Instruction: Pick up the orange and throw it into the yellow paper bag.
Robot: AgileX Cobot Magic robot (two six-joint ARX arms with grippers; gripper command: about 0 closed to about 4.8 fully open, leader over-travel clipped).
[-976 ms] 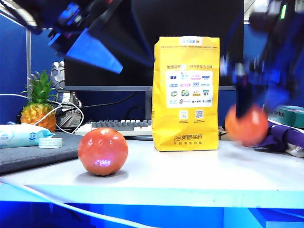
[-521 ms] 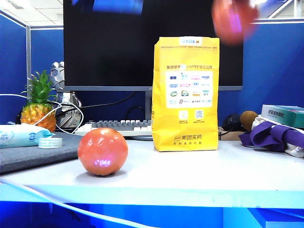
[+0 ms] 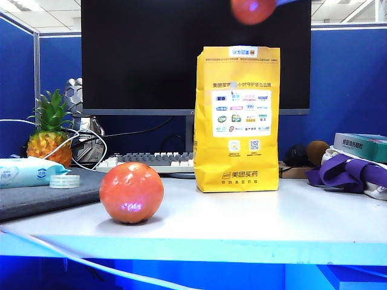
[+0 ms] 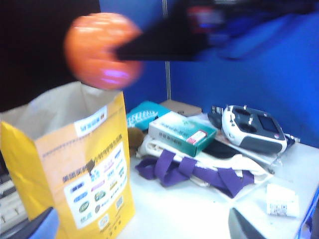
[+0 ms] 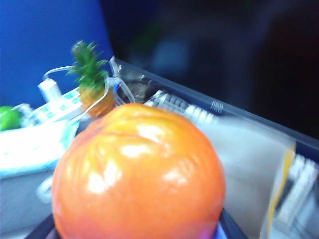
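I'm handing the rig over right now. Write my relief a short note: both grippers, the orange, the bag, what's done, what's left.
Right gripper: shut on the orange, holding it high above the open top of the yellow paper bag.
Left gripper: open and empty, beside the bag and looking down at its mouth.
Bag: upright on the white table, in front of the monitor.
A second orange fruit sits on the table to the left of the bag in the exterior view, untouched.
Done: orange picked up and lifted over the bag.
Left: open the right fingers so it drops in.
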